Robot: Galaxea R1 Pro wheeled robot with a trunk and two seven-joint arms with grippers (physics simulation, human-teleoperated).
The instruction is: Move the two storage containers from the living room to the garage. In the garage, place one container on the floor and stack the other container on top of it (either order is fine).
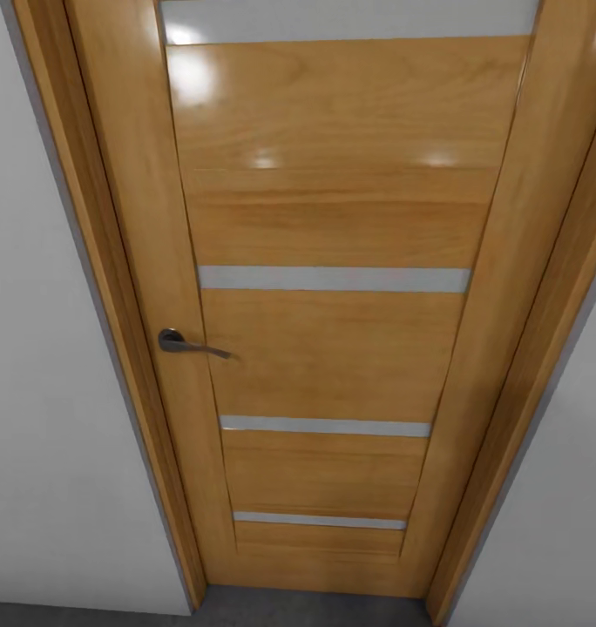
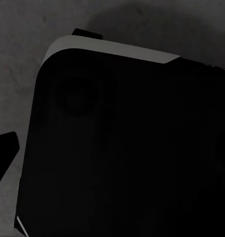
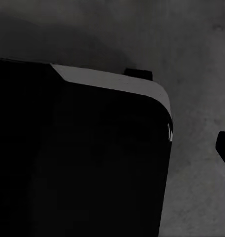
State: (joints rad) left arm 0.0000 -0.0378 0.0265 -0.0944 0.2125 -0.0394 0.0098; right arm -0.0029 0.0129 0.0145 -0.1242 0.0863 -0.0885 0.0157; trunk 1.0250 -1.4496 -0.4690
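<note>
A closed honey-coloured wooden door [image 1: 333,331] with grey lever handle [image 1: 186,344] at nine o'clock blocks the way; whether either gripper is apart or together I cannot tell.

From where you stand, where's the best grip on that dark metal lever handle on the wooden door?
Grip the dark metal lever handle on its free, tapered end, coming from above: the bar runs roughly level from its round base by the door's left edge, so pressing down there probably gives most leverage.
</note>
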